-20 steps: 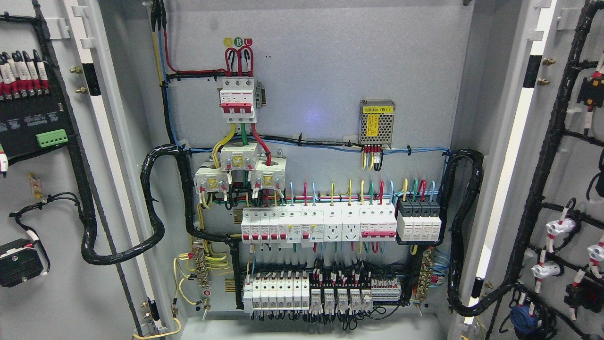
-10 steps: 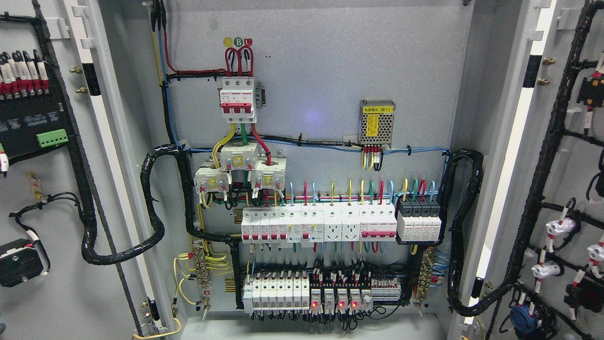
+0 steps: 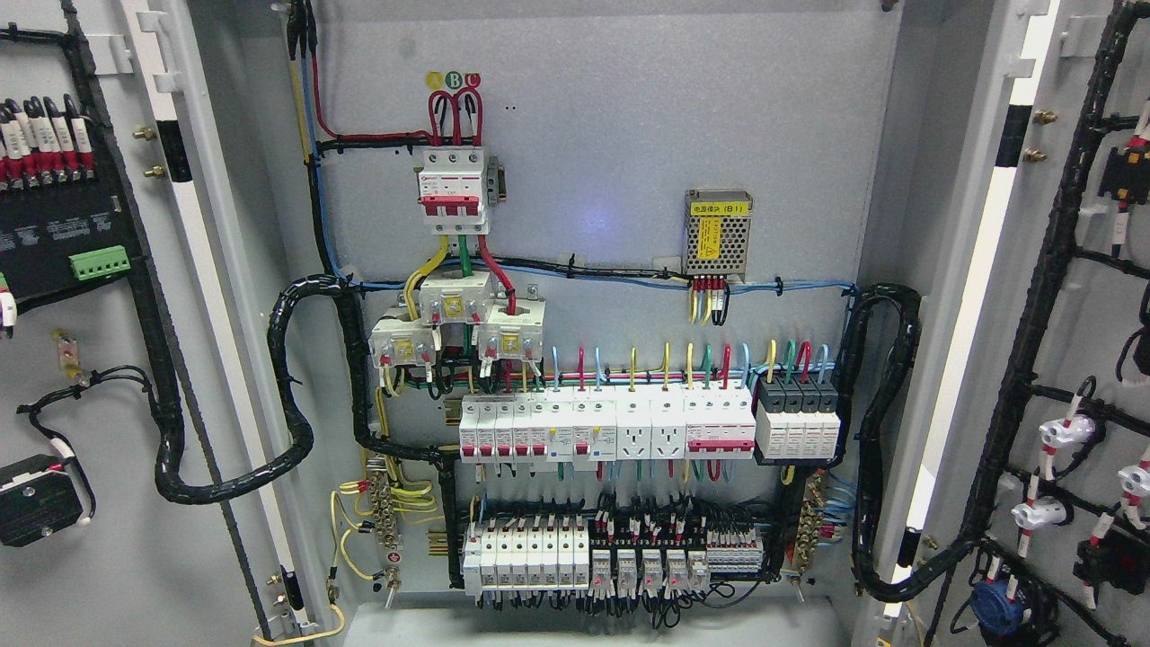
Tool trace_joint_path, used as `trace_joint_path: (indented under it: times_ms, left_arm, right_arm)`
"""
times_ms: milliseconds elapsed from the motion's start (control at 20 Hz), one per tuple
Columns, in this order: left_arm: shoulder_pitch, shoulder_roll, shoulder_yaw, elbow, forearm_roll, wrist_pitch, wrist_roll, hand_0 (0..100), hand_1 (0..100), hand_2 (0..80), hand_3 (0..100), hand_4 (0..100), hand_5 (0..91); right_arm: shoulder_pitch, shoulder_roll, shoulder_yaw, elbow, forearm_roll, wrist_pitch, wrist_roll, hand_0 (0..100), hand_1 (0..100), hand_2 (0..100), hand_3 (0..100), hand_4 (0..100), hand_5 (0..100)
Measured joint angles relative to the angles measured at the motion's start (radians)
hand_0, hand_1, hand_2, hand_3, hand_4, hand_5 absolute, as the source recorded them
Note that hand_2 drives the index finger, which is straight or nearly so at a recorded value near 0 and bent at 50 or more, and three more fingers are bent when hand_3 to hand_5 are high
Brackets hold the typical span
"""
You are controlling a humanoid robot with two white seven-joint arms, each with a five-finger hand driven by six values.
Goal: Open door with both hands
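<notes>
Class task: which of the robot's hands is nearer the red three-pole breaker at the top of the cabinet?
Neither can be judged: no hand or arm shows in the head view. The breaker sits inside, between the open left door and right door.

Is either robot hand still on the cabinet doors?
No: the left door and right door stand swung wide open, and no hand is in view.

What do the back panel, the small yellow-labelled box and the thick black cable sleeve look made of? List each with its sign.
Back panel: likely painted sheet metal, matte grey, finely speckled.
Small box: seemingly bare metal, perforated mesh casing.
Cable sleeve: probably plastic spiral wrap, glossy ridged coils.
</notes>
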Motion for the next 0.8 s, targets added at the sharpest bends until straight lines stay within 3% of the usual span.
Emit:
trace_joint_path:
  times_ms: [301,802]
  left_arm:
    - [0.025,-0.065,-0.091,0.08,-0.057,-0.001,-0.007,0,0,0.0,0,0,0.0]
    - [-0.004,-0.2,-0.214,0.375,-0.116,-0.002,-0.099,0,0,0.0,0,0,0.0]
  right_arm:
    - [-0.005,0.005,0.084,0.179,0.067,0.0,0.001,19,0,0,0,0,0]
    - [-0.075,0.039,0.173,0.57,0.11,0.001,0.003,19,0,0,0,0,0]
